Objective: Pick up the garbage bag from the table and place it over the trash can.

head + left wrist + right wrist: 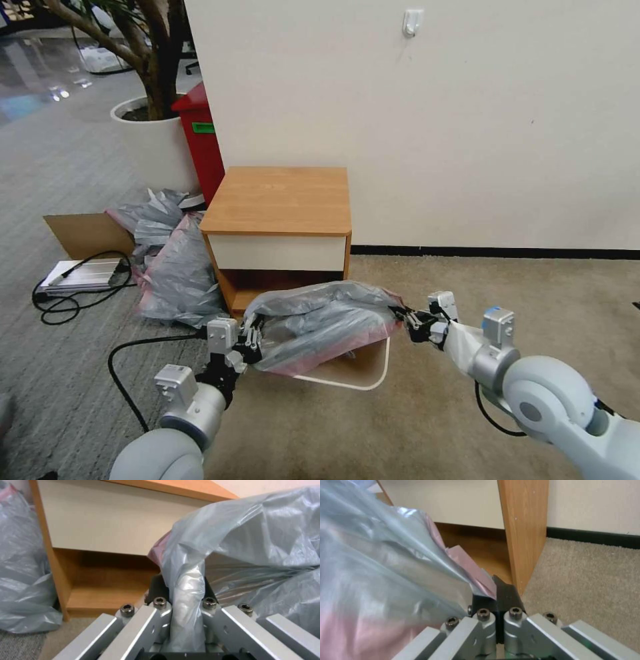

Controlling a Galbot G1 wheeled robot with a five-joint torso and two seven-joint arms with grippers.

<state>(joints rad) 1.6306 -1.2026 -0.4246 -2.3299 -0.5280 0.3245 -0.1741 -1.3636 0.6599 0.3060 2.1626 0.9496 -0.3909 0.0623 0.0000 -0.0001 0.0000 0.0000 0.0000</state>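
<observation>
Left gripper (257,339): low on the left, clamped onto one end of the garbage bag (320,325); from the left wrist, black fingers (156,588) squeezing a bunched fold of grey plastic.
Right gripper (408,320): reaching in from the right, pinching the opposite end of the bag; from the right wrist, black pads (501,597) pressed together on the pink-red edge.
Garbage bag: stretched out between both grippers, off the table, hanging over the trash can (373,372) and covering most of its opening; pink-red rim sagging along the near side.
Trash can: on the carpet just in front of the table (280,200), cream rim peeking out on the near right corner under the bag.
Table: against the wall, orange-brown top bare, white drawer front, lower shelf partly hidden behind the bag.
Heap of grey bags (177,270): on the floor touching the table's left side.
Cardboard sheet (83,233): propped up at an angle, further left, beside a silver box with a black cable (83,273).
Red bin (200,143): behind the table's left corner, green label on the front.
White planter (153,143): furthest back, next to the red bin, tree trunk growing out.
</observation>
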